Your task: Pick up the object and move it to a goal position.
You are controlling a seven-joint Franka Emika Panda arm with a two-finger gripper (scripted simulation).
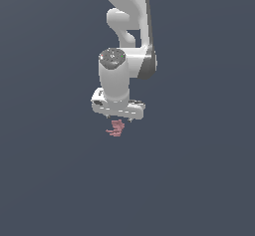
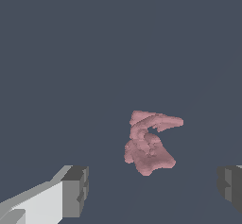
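The object (image 1: 116,128) is a small dusty pink-red lump with ridged projections, lying on the dark grey floor just below the white arm's hand in the exterior view. In the wrist view the object (image 2: 149,142) lies ahead of the fingers, about as near the right-hand finger as the left. My gripper (image 1: 119,118) hangs above it with its fingers spread wide and nothing between them. The dark pads (image 2: 75,191) show far apart at both lower corners of the wrist view, around my gripper (image 2: 153,187).
The floor (image 1: 199,180) is a plain dark grey surface with no other objects in view. The white arm (image 1: 127,31) rises behind the hand toward the top of the exterior view.
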